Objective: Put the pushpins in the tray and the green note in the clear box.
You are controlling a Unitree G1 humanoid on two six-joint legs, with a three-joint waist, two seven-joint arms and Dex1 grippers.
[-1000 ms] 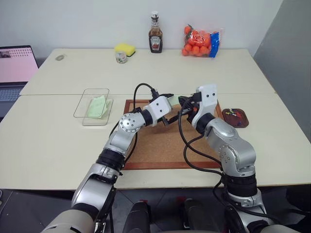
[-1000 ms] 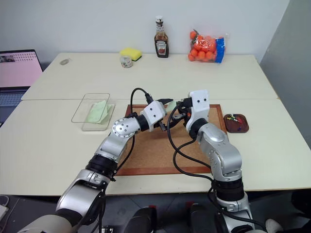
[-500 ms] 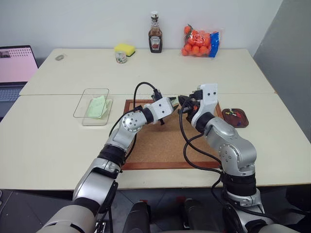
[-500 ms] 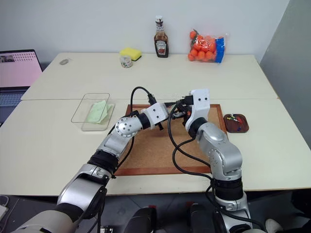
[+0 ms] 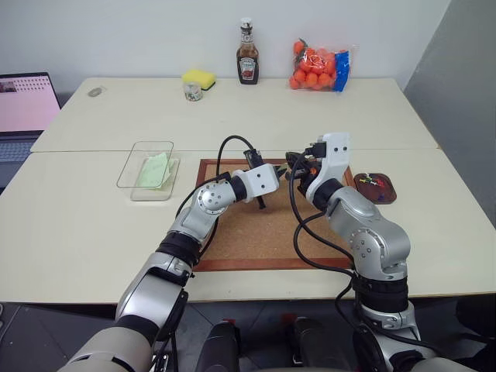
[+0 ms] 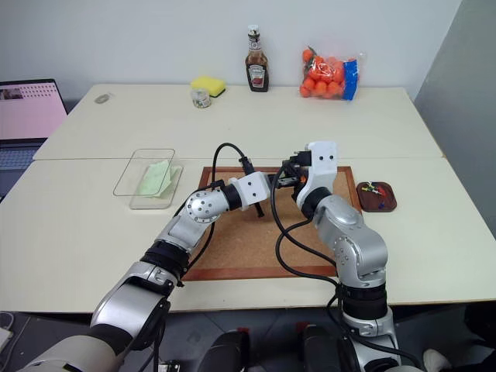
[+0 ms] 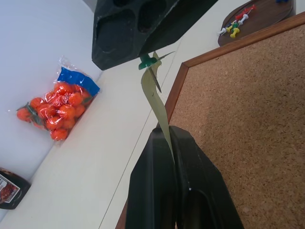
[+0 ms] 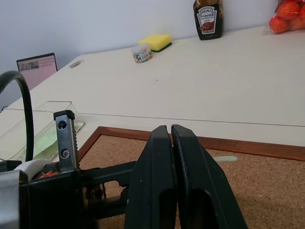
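– While both claws meet above the corkboard (image 5: 263, 232) at mid-frame, tell me: what has each one got?

– My left gripper (image 7: 167, 131) is clamped shut on one end of the green note (image 7: 159, 102). My right gripper (image 8: 170, 130) is closed too, and the left wrist view shows a green pushpin (image 7: 145, 62) right at its tip, pushed through the note's other end. I judge that it is pinching the pin's head.

– So how does the paper lie?

– It spans the small gap between the two claws as a thin strip seen nearly edge-on, with its long axis running from the left fingers straight to the pin.

– And where does each piece go?

– They go opposite ways. The clear box (image 5: 147, 143) sits left of centre in the head view, on my left arm's side, and one green slip (image 5: 157, 170) is lying in it. The tray (image 5: 385, 194) sits right of centre, just off the board's right edge, with pushpins (image 5: 373, 182) inside and my right arm nearer.

– What's the next move?

– I'd say I pull the claws apart along that strip, so the note slides off the pin without tearing.
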